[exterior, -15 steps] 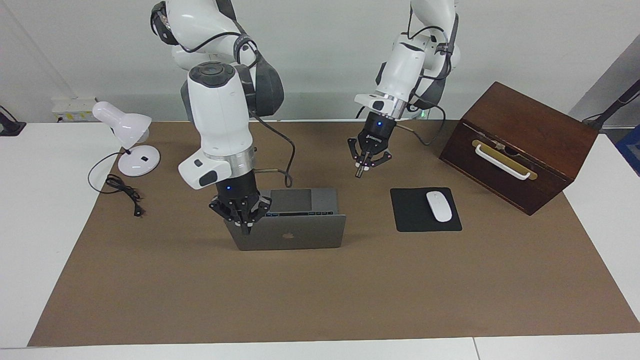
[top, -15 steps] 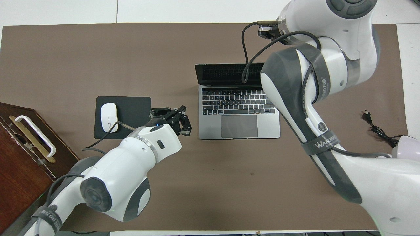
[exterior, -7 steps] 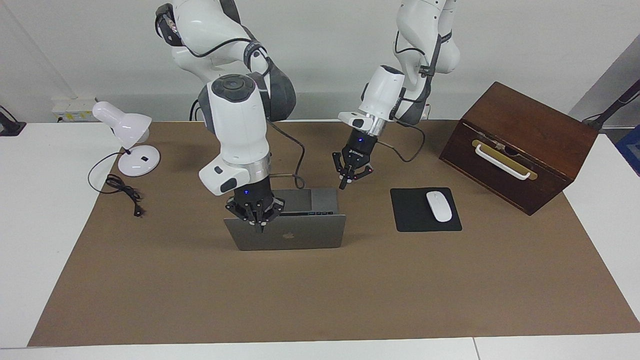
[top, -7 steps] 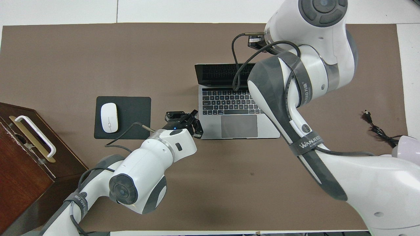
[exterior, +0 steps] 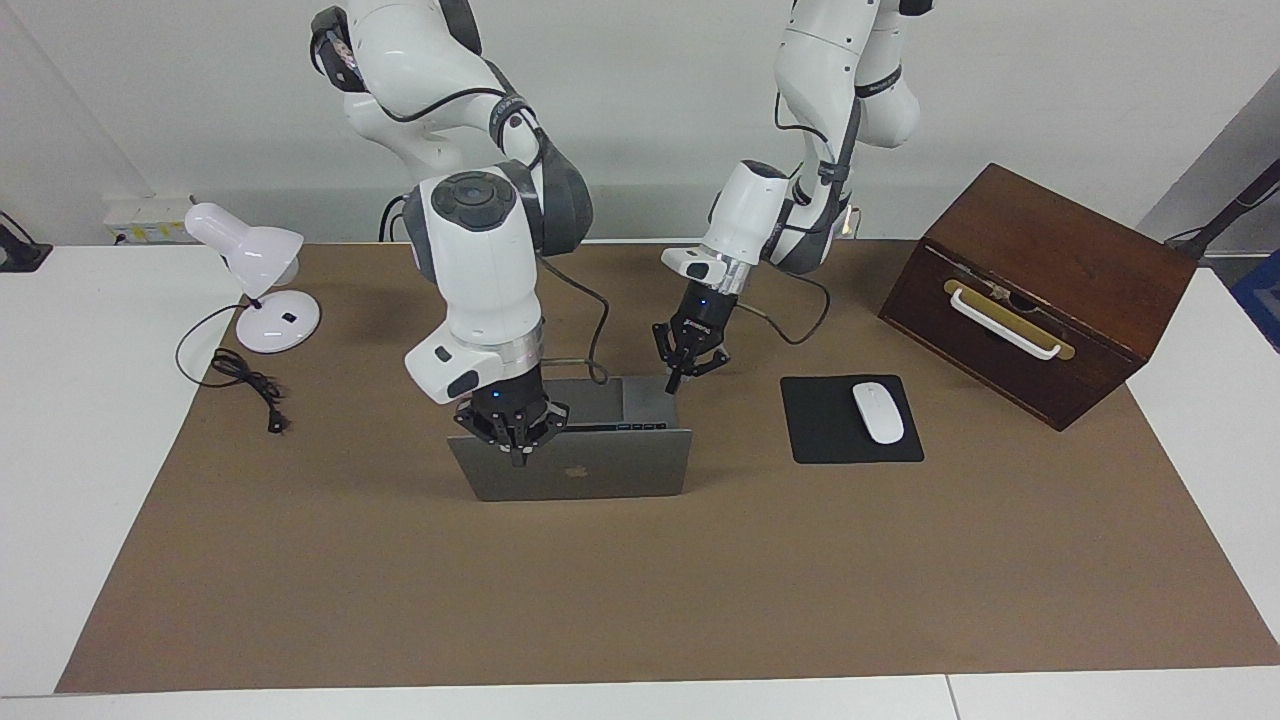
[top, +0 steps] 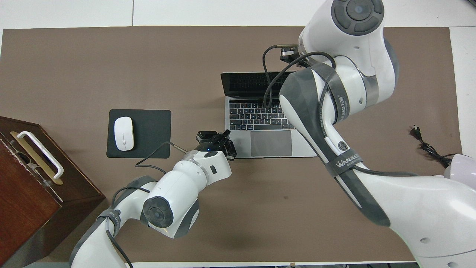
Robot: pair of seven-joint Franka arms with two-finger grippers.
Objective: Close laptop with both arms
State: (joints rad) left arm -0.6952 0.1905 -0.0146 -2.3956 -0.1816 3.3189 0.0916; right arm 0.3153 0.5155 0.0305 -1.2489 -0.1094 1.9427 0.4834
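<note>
Facing view: laptop [exterior: 575,470] mid-mat, lid tipped partway down. Right gripper [exterior: 517,460], fingertips pinched together on nothing, planted at lid's top edge. Left gripper [exterior: 672,385], clenched empty too, poised at base corner toward mouse pad [exterior: 850,418]. Bare brown mat [exterior: 640,600] farther from robots.

Overhead view: keyboard exposed, screen leaning. Left gripper [top: 223,143] over base's near corner. Right gripper partly hidden under own arm.

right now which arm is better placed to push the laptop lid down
The right one. Its shut right gripper is already at the top edge of the laptop lid, which stands open. The shut left gripper is by the base corner nearest the robots, better placed to hold it steady.
</note>
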